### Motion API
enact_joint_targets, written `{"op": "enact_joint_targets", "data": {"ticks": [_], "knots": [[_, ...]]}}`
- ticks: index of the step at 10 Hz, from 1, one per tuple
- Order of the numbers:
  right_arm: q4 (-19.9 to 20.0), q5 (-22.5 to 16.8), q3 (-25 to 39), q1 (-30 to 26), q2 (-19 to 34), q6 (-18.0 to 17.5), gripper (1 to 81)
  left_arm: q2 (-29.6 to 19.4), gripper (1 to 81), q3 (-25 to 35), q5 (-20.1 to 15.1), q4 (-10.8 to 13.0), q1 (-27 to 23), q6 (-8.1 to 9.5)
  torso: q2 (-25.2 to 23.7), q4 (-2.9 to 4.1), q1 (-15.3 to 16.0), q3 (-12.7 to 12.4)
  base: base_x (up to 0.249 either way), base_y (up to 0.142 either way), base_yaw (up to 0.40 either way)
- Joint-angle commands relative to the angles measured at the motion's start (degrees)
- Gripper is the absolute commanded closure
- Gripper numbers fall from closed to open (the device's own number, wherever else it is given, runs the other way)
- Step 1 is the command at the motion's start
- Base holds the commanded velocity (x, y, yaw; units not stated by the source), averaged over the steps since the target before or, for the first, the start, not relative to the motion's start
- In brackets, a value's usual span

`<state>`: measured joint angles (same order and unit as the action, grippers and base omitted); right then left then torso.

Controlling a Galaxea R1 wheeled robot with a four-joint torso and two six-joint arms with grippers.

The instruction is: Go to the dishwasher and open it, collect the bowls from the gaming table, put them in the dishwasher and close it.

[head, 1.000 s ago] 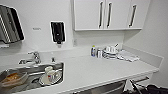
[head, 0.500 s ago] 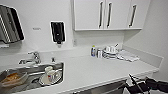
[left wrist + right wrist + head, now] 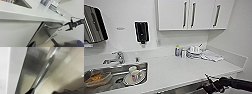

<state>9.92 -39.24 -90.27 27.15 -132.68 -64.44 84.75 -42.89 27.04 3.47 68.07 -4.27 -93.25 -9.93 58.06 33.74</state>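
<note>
Stainless-steel dishwasher [image 3: 41, 33] under white counter [image 3: 184, 70], right end effector [image 3: 68, 26] apart near its handle [image 3: 52, 26].

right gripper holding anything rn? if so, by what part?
Cannot tell. The right gripper is at the end of the dishwasher bar handle, under the counter edge, but actual contact isn't visible. The left gripper's state is unclear too.

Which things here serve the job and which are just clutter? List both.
Job: dishwasher, its bar handle, right gripper.
Clutter: cups in the sink, faucet, soap dispenser, stacked dishes, bottle.
</note>
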Motion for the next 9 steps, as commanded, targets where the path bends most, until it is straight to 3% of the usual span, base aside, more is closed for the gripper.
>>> {"op": "enact_joint_targets", "data": {"ticks": [1,2,3,5,7,9], "knots": [[-1.31,-3.39,0.81,-9.69,-0.42,-2.18,1.0,-3.0,1.0,1.14,-0.41,1.45,-4.13,0.05,0.0,0.0,0.0,0.0,0.0,0.0,0.0],[-1.4,-3.39,0.2,-9.78,-1.2,-3.31,1.0,-2.91,1.0,1.05,-0.49,1.45,-4.13,0.05,0.0,0.0,0.0,0.0,0.0,0.0,0.0],[-1.92,-3.39,-1.12,-9.78,-2.44,-6.57,1.0,-2.91,1.0,1.05,-0.41,1.45,-4.13,0.05,0.0,0.0,0.0,0.0,0.0,0.0,0.0],[-7.02,-3.39,-1.48,-8.99,-3.32,-17.03,1.0,-2.91,1.0,0.96,-0.5,1.45,-4.13,0.05,0.0,0.0,0.0,0.02,0.0,0.0,0.0],[-15.62,-3.39,0.11,-8.81,-4.45,-27.39,1.0,-2.91,1.0,0.87,-0.5,1.53,-4.13,0.05,0.0,0.0,0.0,0.02,0.0,0.0,0.0],[-16.95,-3.3,-0.33,-8.29,-5.69,-28.02,1.0,-2.91,1.0,0.7,-0.58,1.54,-4.13,0.05,0.0,0.0,0.0,0.02,0.0,0.0,0.0]]}}
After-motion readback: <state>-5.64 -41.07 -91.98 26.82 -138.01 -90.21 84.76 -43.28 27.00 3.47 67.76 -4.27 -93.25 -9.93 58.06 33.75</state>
